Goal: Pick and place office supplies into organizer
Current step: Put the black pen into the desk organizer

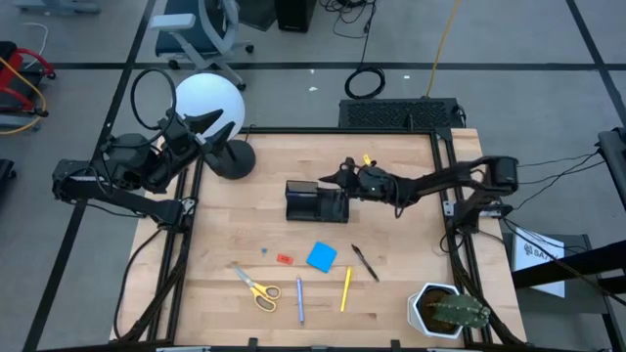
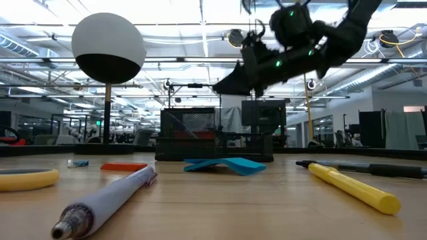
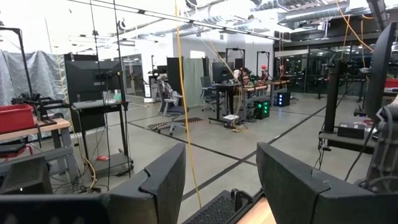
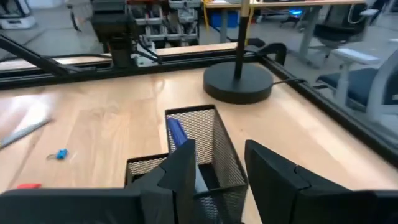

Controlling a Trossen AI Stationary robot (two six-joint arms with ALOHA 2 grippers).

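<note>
The black mesh organizer (image 1: 315, 200) stands mid-table, and a blue pen (image 4: 176, 133) sticks up in its taller section. My right gripper (image 1: 342, 176) (image 2: 250, 73) hovers open and empty just above the organizer's right end (image 4: 214, 167); the low view shows it clear above the organizer. On the near half of the table lie the yellow-handled scissors (image 1: 256, 286), a blue pen (image 1: 299, 299), a yellow pen (image 1: 345, 288), a black pen (image 1: 365, 262), the blue pad (image 1: 321, 256), the red piece (image 1: 285, 258) and the blue pin (image 1: 263, 250). My left gripper (image 1: 210, 127) waits open at the far left corner (image 3: 217, 180).
A lamp with a round black base (image 1: 233, 158) and a white globe (image 1: 207, 103) stands at the far left, beside my left arm. A potted cactus (image 1: 448, 311) stands at the near right corner. Bare wood lies left of the organizer.
</note>
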